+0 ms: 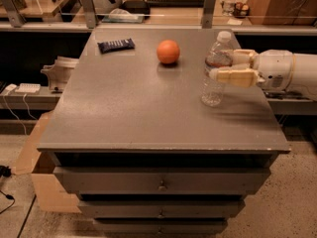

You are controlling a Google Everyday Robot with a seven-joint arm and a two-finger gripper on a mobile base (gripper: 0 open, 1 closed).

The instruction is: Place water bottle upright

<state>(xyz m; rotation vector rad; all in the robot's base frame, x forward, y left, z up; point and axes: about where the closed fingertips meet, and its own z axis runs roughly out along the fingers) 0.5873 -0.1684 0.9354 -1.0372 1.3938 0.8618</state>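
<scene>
The water bottle is clear and ribbed with a white cap. It stands upright on the grey table top near the right edge. My gripper reaches in from the right. Its cream fingers sit on either side of the bottle at label height. The orange ball lies to the left of the bottle, farther back.
A dark blue snack bar lies at the back left of the table. Drawers run below the top. A cardboard box stands on the floor at the left. Shelves with clutter run behind.
</scene>
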